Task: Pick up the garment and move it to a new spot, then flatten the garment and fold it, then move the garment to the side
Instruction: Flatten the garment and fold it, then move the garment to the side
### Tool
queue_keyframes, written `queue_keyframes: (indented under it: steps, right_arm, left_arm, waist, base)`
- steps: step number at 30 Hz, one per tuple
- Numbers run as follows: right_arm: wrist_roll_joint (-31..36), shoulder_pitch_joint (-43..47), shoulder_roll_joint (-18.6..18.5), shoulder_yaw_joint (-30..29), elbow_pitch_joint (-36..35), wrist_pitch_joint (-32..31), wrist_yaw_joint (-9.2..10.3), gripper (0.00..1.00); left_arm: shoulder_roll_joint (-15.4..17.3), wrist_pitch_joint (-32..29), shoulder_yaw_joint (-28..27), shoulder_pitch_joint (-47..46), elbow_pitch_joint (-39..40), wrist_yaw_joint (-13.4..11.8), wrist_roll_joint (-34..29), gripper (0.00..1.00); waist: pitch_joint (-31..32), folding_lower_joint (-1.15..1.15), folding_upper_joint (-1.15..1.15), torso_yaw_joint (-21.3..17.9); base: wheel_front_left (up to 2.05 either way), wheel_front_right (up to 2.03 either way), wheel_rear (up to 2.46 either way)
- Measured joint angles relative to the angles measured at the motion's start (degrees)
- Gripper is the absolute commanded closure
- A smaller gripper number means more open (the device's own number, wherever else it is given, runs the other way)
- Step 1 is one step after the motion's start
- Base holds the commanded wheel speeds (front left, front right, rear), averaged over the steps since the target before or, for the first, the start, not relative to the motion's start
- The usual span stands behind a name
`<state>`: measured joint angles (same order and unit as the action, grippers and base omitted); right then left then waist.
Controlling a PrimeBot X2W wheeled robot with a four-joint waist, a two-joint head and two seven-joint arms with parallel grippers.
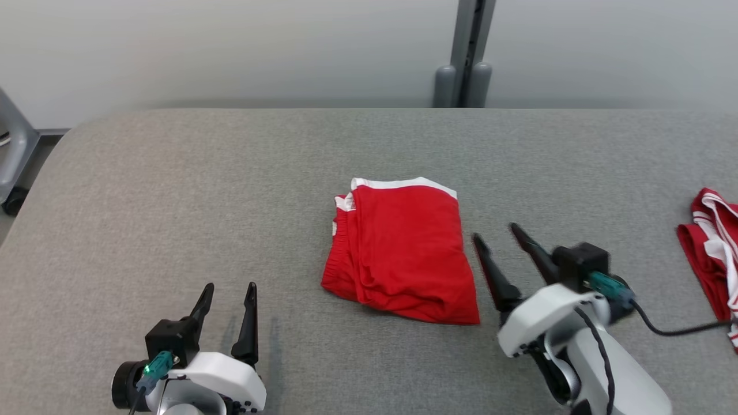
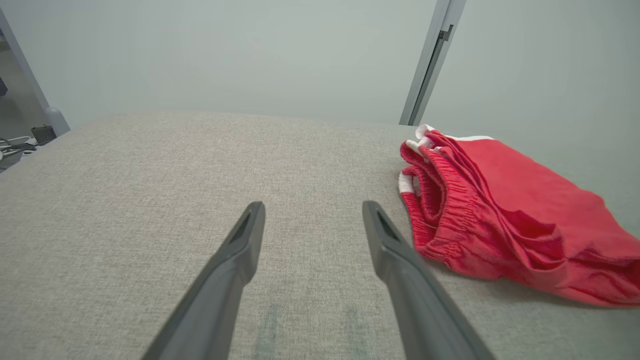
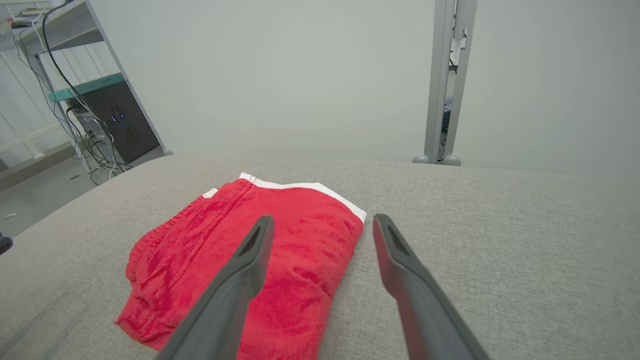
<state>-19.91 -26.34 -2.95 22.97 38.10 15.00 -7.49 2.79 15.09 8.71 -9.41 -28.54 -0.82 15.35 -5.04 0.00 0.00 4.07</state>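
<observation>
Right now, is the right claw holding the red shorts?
No, the right claw stands open beside the folded red shorts, gripping nothing.

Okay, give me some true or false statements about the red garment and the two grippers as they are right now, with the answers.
1. The folded red garment lies on the grey table. True.
2. The right gripper is clamped on the folded red garment. False: its jaws stand open beside the garment's right edge, gripping nothing.
3. The left gripper is open and well apart from the folded red garment. True.
4. The folded red garment has blue trim. False: the trim along its far edge is white.
5. A second red and white garment lies near the table's right side in the head view. True.
</observation>
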Motion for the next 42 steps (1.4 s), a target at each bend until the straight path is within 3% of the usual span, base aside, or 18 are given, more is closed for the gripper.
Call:
queue_keyframes:
  steps: [6, 13, 27, 42]
  right_arm:
    - [10.01, 6.23, 0.10, -11.00, -3.03, -0.01, 0.00, 0.00]
    - [12.40, 10.63, 0.11, -16.82, -5.77, 0.00, 0.00, 0.00]
    - [9.91, 16.12, 0.13, -18.26, -6.08, 0.00, 0.00, 0.00]
    - [8.38, 15.85, 0.12, -14.51, -5.26, 0.00, 0.00, 0.00]
  left_arm:
    - [-0.03, 0.00, -1.96, 1.31, 1.24, -0.16, -2.16, 0.00]
    - [0.02, 0.00, -5.36, 3.36, 2.14, 0.19, -3.96, 0.00]
    - [0.00, 0.00, -7.46, 8.39, 3.32, 0.76, -5.03, 0.00]
    - [0.02, 0.00, -5.91, 9.01, 4.25, 0.27, -4.78, 0.00]
  waist:
    - [0.79, 0.01, 0.00, -2.61]
    - [1.93, 0.00, 0.00, -4.53]
    - [4.80, 0.01, 0.00, -5.83]
    - [3.23, 0.00, 0.00, -4.59]
  base:
    - [0.00, 0.00, 0.00]
    - [0.00, 0.00, 0.00]
    - [0.00, 0.00, 0.00]
    - [0.00, 0.00, 0.00]
